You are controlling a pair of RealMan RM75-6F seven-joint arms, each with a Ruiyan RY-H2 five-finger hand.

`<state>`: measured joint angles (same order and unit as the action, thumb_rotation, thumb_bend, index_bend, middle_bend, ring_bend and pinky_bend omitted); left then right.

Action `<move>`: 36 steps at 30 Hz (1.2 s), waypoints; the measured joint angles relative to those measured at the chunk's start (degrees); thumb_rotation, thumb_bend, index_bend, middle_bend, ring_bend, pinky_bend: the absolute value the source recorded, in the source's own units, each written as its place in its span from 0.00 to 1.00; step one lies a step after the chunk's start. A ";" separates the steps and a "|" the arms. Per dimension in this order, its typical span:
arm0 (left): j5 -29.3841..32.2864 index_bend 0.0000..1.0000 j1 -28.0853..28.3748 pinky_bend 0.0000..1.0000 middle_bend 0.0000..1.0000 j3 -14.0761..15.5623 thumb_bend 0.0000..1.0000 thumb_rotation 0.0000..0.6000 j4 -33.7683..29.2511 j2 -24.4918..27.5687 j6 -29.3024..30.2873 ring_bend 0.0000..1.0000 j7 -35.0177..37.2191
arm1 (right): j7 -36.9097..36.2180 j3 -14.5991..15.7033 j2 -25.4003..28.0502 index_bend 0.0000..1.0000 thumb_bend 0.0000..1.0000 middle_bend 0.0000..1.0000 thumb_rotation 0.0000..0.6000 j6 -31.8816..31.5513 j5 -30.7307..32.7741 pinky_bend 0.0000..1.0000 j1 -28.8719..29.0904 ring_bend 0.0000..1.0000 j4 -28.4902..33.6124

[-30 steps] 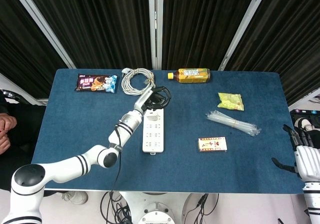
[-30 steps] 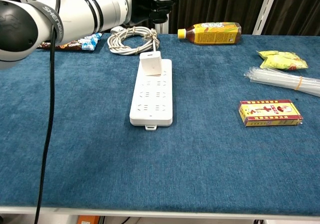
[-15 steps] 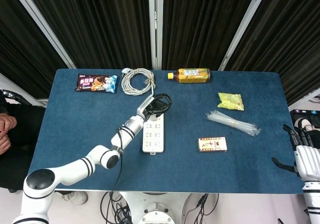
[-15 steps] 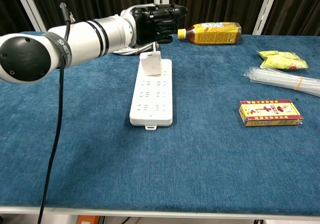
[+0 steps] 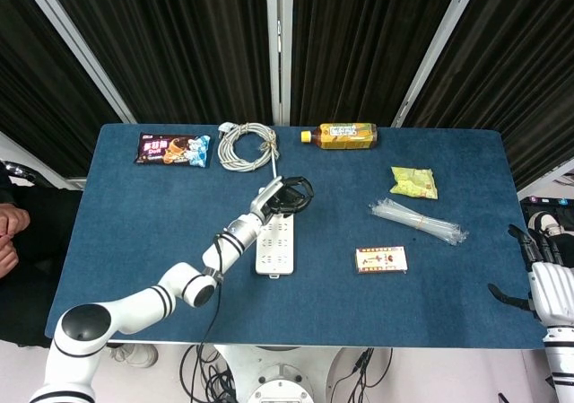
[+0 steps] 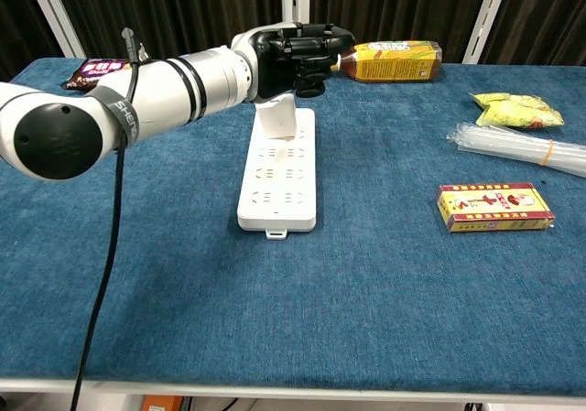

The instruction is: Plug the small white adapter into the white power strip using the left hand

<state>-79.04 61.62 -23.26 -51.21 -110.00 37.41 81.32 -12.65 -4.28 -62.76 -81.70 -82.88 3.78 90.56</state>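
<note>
Lying flat along the middle of the napped blue table cloth (image 6: 137,274): the white power strip (image 6: 278,175), a long smooth plastic slab with rounded corners and rows of sockets. Standing upright at its far end, seated in the sockets: the small white adapter (image 6: 277,119), a glossy rounded block (prongs hidden). Hovering directly over the adapter: the left hand (image 6: 302,52), black and hard-shelled, fingers closed and pointing almost level; not gripping the adapter, but whether touching its top cannot be told from either view. Reaching in from the left: the white, ribbed-jointed forearm. Resting off the right table edge, in head view only: the right hand (image 5: 541,273), fingers spread and holding nothing. Lying along the far side: a coiled white cable (image 5: 247,144), a glossy dark snack packet (image 5: 172,148), a toppled amber bottle (image 6: 394,60). Sitting to the right: a crinkled yellow-green pouch (image 6: 515,111), a bundle of clear tubes (image 6: 522,147), a small flat red-and-yellow box (image 6: 494,207).
</note>
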 measured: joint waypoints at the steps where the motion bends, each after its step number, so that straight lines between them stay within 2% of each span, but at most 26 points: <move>1: -0.07 0.87 0.03 0.89 0.94 0.20 0.70 1.00 0.23 -0.04 0.08 0.87 0.35 | 0.03 -0.01 -0.01 0.00 0.08 0.14 1.00 0.03 -0.01 0.00 0.02 0.00 0.01; 17: -0.89 0.87 0.20 0.89 0.94 3.15 0.70 1.00 3.40 -1.03 1.33 0.87 5.16 | 1.06 -0.06 0.12 0.00 0.08 0.14 1.00 0.21 0.13 0.00 0.13 0.00 0.77; 36: -0.89 0.87 1.42 0.88 0.94 4.45 0.70 1.00 5.37 -2.37 1.39 0.87 6.92 | 1.39 -0.01 0.32 0.00 0.08 0.14 1.00 -0.25 0.32 0.00 -0.30 0.00 1.16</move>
<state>-79.93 63.05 -18.82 -45.85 -112.37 38.80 88.24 -11.26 -4.29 -62.43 -81.94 -82.56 3.48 91.73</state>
